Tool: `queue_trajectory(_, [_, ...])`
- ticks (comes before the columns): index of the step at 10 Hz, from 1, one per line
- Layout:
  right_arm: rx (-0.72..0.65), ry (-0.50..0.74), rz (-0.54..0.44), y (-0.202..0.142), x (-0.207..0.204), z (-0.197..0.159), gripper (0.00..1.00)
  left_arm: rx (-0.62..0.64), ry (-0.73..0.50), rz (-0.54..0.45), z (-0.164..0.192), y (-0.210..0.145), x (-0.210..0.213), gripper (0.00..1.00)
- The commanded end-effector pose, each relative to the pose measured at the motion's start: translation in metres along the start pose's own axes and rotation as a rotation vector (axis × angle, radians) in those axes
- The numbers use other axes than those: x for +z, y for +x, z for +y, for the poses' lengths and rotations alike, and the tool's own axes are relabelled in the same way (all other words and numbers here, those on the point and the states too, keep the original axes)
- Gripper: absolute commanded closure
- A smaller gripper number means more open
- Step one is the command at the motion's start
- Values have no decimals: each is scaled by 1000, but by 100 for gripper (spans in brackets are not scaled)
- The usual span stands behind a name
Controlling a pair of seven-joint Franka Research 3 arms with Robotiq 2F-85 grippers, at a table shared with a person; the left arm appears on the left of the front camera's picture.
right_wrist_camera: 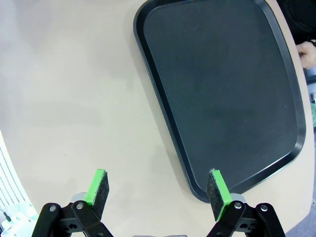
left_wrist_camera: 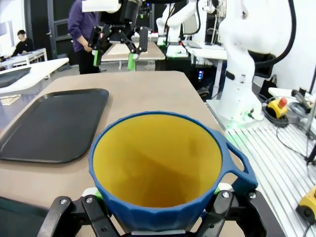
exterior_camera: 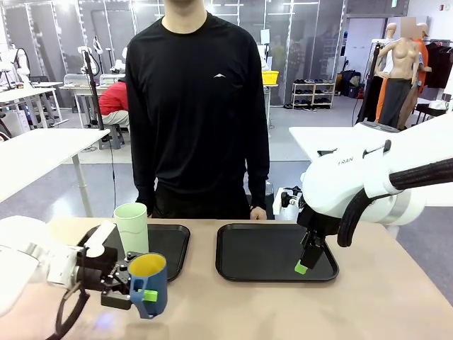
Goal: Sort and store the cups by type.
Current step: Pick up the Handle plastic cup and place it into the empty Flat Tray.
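Blue mug (exterior_camera: 148, 283) with yellow inside is clamped between the fingers of the left gripper (exterior_camera: 134, 287), held low over the table (exterior_camera: 233, 312) at the near left, in front of the left tray (exterior_camera: 173, 244). One green pad presses on the mug's outer wall beside the handle, which faces the robot's side. The left wrist view shows the mug (left_wrist_camera: 163, 170) upright, mouth open to the camera, with the left gripper's (left_wrist_camera: 158, 217) jaws closed against both its sides.

Pale green tumbler (exterior_camera: 132, 228) stands upright on the left tray, at its near left part, just behind the mug.

Right gripper (exterior_camera: 306, 261) hangs over the right tray (exterior_camera: 244, 269), fingers pointing down near that tray's right side, one green pad close above the tray surface. Its jaws stand wide apart and hold nothing; the right wrist view confirms the spread fingers of the gripper (right_wrist_camera: 157, 190) above the tray's (right_wrist_camera: 222, 89) corner and bare tabletop (right_wrist_camera: 64, 89).

A person (exterior_camera: 195, 106) in a black top stands at the far side, one hand (exterior_camera: 258, 212) at the table edge behind the right tray.
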State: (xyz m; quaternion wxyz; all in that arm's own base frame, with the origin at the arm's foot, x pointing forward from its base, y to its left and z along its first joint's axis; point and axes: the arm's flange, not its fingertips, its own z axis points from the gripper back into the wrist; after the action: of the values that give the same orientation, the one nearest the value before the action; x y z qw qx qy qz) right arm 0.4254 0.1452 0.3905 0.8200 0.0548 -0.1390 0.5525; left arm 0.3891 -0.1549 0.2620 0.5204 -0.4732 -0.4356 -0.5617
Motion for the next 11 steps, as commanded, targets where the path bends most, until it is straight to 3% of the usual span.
queue_trajectory(1, [-1, -6, 9, -1, 0, 0, 0, 15, 41, -59, -8, -2, -37, 26])
queue_trajectory(4, [-1, -6, 9, -1, 0, 0, 0, 11, 189, -105, -8, 10, -92, 26])
queue_trajectory(7, [-1, -6, 9, -1, 0, 0, 0, -21, 345, -113, 16, 24, -144, 26])
queue_trajectory(11, [-1, -6, 9, -1, 0, 0, 0, -16, 416, -39, 48, 23, -198, 26])
